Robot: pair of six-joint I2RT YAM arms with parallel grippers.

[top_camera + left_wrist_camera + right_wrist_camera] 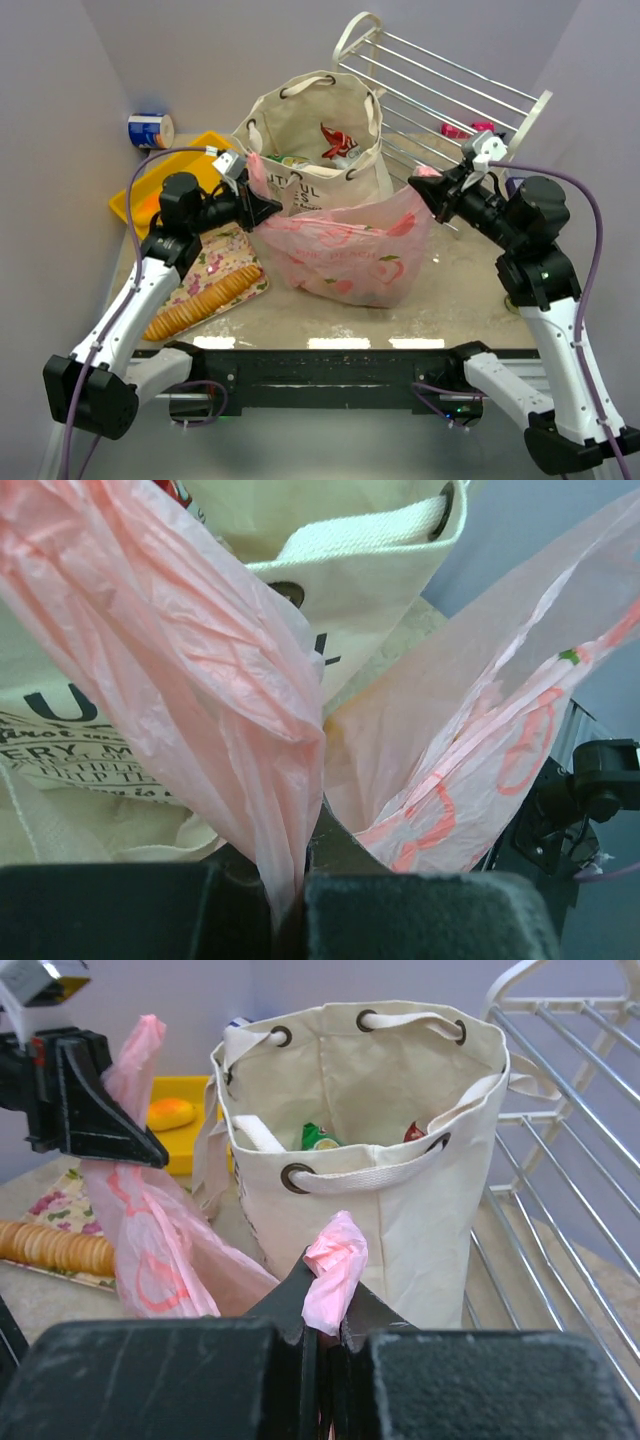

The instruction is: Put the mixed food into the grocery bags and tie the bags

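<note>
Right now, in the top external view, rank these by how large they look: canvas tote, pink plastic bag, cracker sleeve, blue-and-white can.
Largest: canvas tote and pink plastic bag, too alike to separate.
Next: cracker sleeve.
Smallest: blue-and-white can.

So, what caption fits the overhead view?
Left claw and right claw each pinch the pink bag by the canvas tote.

We see the left gripper (293, 885) pinching one handle of the pink plastic bag (190, 670); behind it stands the cream canvas tote (370, 590).
</note>
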